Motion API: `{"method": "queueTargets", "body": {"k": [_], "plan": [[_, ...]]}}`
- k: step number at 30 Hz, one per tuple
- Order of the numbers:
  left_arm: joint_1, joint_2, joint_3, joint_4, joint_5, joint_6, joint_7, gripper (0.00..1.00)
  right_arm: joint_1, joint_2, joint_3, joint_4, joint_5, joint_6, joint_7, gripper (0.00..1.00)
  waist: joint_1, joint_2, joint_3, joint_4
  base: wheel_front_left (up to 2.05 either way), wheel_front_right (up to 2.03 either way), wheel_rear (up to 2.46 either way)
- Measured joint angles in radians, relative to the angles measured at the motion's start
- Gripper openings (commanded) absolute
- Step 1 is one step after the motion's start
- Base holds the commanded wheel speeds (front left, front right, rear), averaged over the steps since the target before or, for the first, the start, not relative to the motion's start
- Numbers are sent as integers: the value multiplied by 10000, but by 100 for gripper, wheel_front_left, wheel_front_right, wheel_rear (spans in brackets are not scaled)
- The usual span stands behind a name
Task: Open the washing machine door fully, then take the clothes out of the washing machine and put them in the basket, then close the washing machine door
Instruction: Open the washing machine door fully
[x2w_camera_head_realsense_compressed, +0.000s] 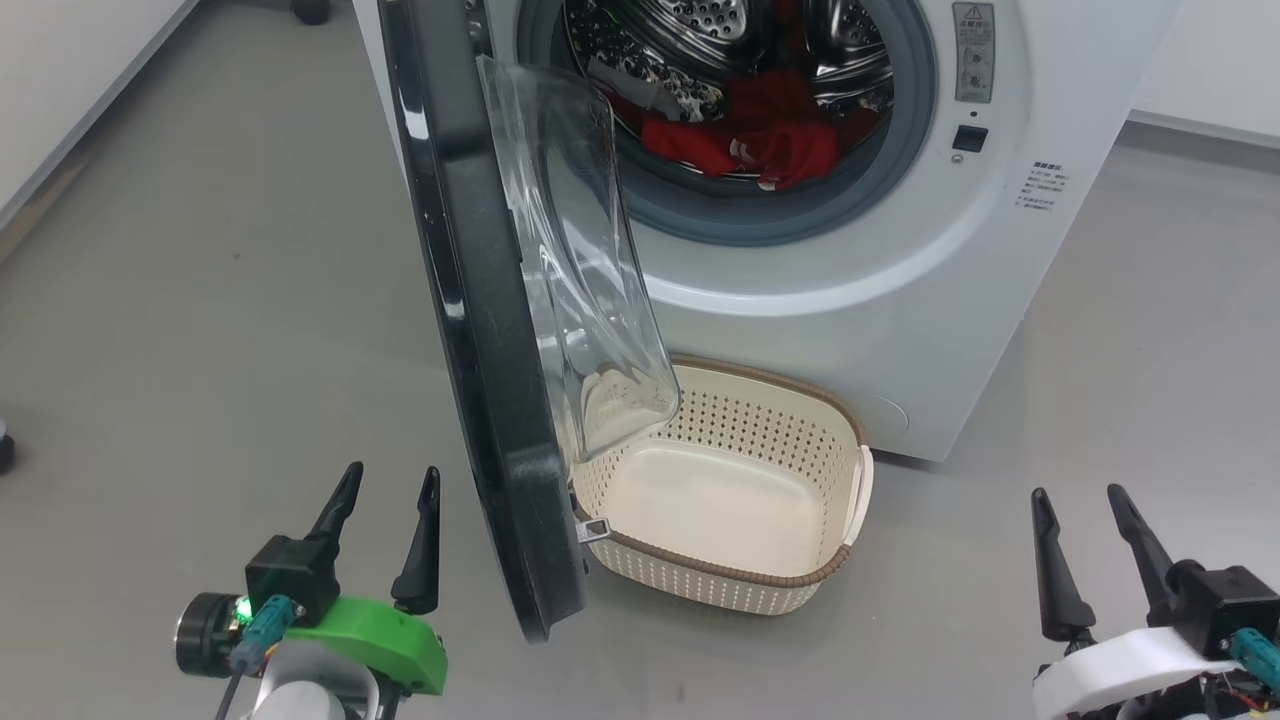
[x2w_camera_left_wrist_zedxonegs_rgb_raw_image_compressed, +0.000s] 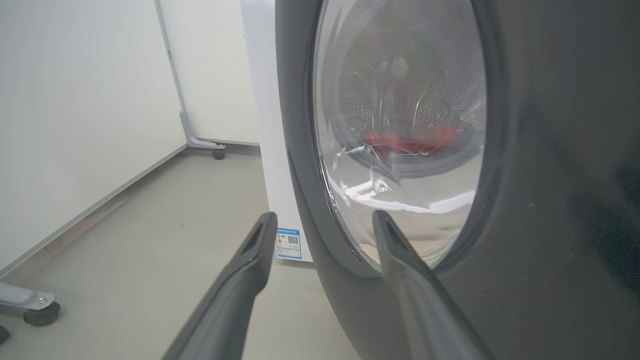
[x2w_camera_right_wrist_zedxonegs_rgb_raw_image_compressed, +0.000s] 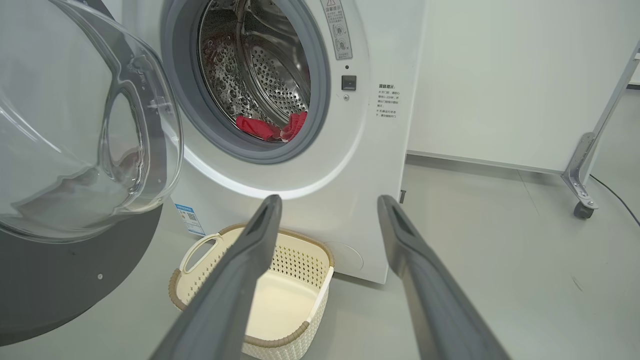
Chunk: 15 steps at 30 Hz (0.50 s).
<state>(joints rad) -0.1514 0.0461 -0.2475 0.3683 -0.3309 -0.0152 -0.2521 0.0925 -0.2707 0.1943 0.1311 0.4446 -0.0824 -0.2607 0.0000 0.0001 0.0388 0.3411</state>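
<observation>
Left gripper low at left, fingers apart, nothing between them. It sits on the outer side of the door, close to its lower rim. Head view shows a slim gap between the nearer finger and the rim. In the left wrist view that finger overlaps the black ring, and I can't tell contact from there.

Right gripper low at right, fingers apart, gripping nothing. It's over bare floor, well apart from the basket and the washing machine.

Door is swung out on the robot's left side, roughly square to the machine front and edge-on in the head view. Its glass bowl bulges toward the basket side. A small metal latch sticks out near the bottom of the door.

Red clothes lie low in the steel drum, just behind the grey gasket, with a small white tag showing on them.

Basket stands on the floor right in front of the machine, below the opening. Its left end is under the door's lower part, and its cream bottom shows bare.

Blue label is low on the machine front, near the door's hinge side. A caster is on the floor far left in the left wrist view.
</observation>
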Motion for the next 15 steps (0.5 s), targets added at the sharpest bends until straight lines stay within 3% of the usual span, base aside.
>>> {"method": "queueTargets", "body": {"k": [15], "plan": [[198,10,138,144,79,-2,0,100,1043,903,38,-274,-717,-173,2,100,0,0,-287,-177,0,0,0]]}}
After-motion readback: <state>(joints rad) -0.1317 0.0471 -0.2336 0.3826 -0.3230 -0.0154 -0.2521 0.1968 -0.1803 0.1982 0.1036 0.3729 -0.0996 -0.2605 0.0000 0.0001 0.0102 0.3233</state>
